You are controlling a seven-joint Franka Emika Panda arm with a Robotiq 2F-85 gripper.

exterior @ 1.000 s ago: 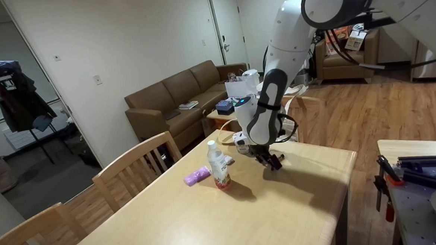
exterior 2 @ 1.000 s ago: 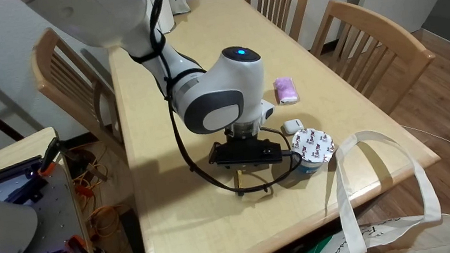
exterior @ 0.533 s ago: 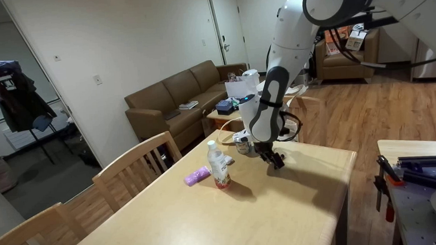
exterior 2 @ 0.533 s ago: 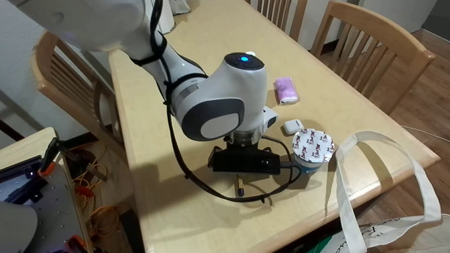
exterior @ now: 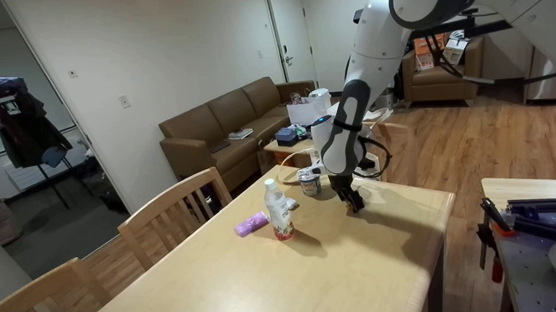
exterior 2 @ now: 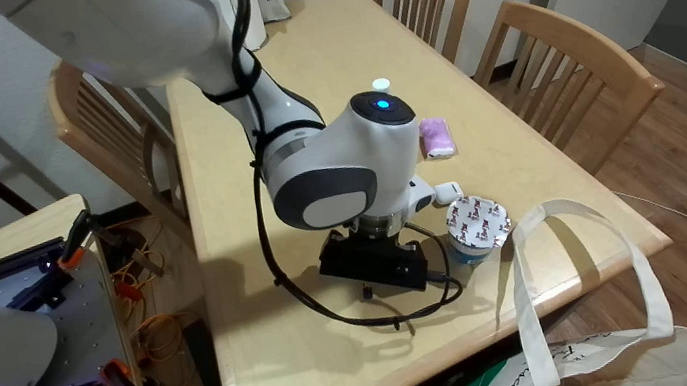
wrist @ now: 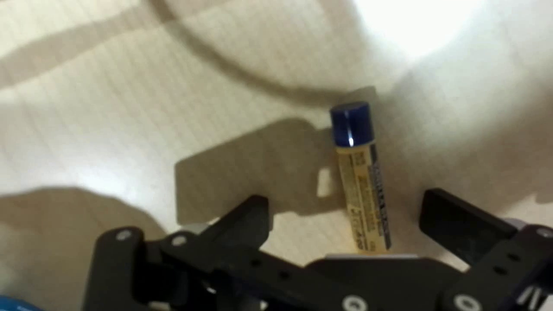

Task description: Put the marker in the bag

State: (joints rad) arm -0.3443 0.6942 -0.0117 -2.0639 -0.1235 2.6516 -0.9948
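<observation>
The marker (wrist: 362, 194) has a yellow body and a dark blue cap. It lies on the table, and its lower end is hidden behind the gripper base in the wrist view. Only its dark cap (exterior 2: 367, 292) shows beneath the gripper in an exterior view. My gripper (wrist: 345, 207) is open, with one finger on each side of the marker and a gap on both sides. It points down close to the tabletop in an exterior view (exterior: 355, 205). The white cloth bag (exterior 2: 656, 367) is beyond the table edge, with its strap looping up above the edge.
A tub with a printed foil lid (exterior 2: 477, 224) stands beside the gripper, near the bag strap. A white case (exterior 2: 448, 193), a purple packet (exterior 2: 437, 137) and a clear bottle (exterior: 279, 213) are on the table (exterior: 218, 283). Chairs (exterior 2: 564, 71) stand along the table's sides.
My arm has moved slightly sideways over the marker, covering more of its yellow body. The tub and the bottle's cap are now less hidden by the arm. The objects have not moved.
</observation>
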